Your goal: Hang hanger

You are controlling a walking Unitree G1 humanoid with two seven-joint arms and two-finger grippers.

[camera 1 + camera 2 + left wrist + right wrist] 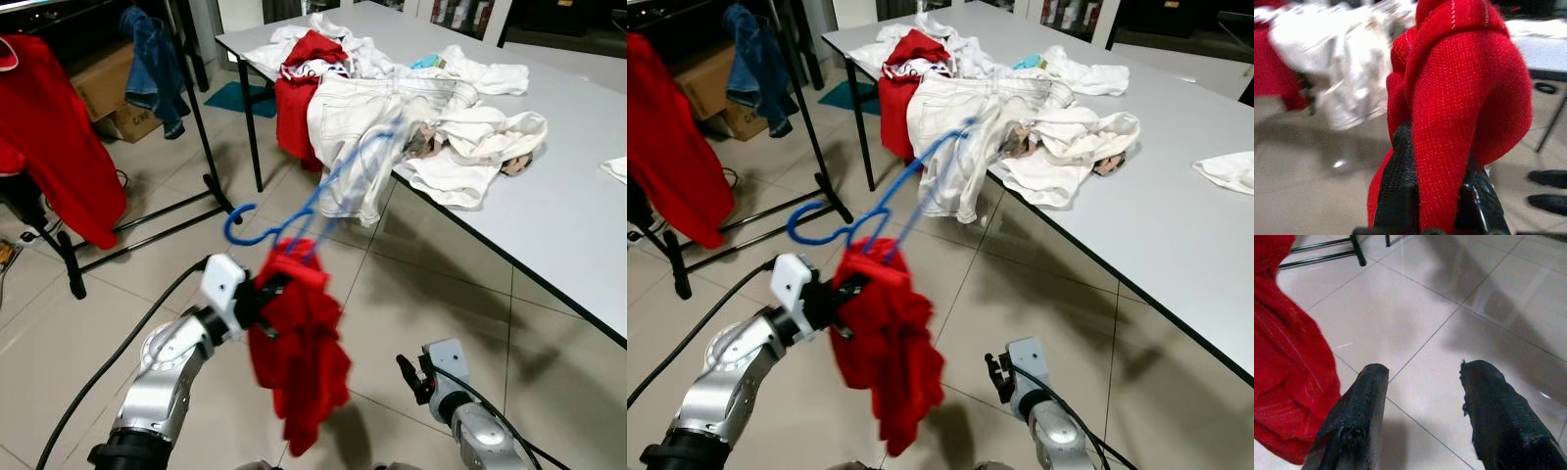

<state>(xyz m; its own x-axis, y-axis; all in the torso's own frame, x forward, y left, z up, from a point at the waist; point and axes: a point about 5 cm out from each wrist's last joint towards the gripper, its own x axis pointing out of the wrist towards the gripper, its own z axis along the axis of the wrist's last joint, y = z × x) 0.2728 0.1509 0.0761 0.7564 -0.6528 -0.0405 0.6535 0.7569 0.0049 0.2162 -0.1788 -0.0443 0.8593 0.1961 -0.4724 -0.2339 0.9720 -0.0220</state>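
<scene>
Hanger (294, 211), blue and blurred, carries a red garment (299, 352) and we hold it in front of us in our left hand (257, 294), whose fingers (1400, 186) are closed on the red knit just under the hook. Our right hand (1422, 421) hangs low above the tiled floor (1449, 293) with its fingers apart and nothing between them. The clothes rack (201, 127) stands well apart on our left, with a red piece (54, 137) and a denim piece (152, 69) on it. A pile of clothes (392, 108) lies on the desk (568, 215). We judge the pick-up done; carrying to the rack and hooking on its bar remain.
</scene>
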